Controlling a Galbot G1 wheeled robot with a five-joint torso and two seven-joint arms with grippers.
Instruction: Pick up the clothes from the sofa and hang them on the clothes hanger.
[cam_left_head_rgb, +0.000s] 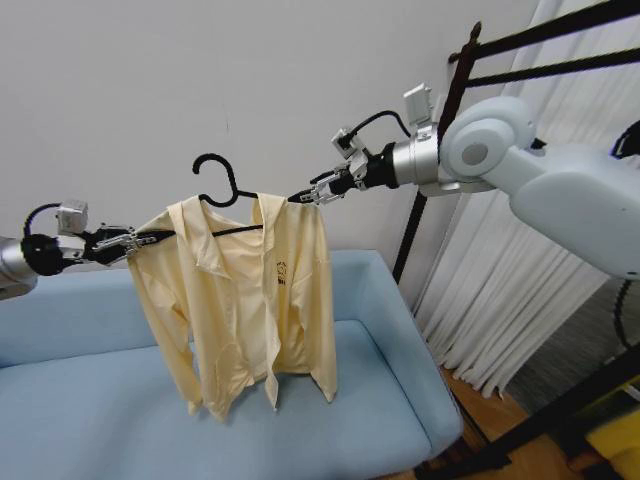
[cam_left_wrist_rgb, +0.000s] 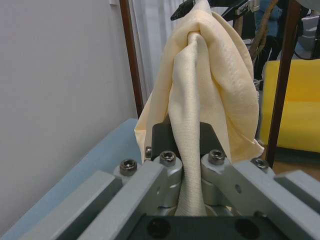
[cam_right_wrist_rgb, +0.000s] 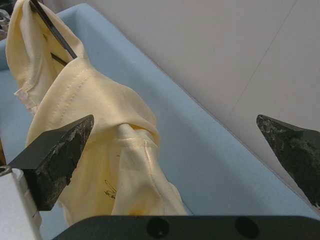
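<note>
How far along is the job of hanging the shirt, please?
Done: the shirt is off the sofa and on the hanger. In hand: the left gripper clamps one shoulder; the right gripper sits open at the other. Left: the hanger's hook hangs on nothing yet; it must go onto the rack.

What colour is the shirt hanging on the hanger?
The shirt is pale yellow, seen best in the head view.
</note>
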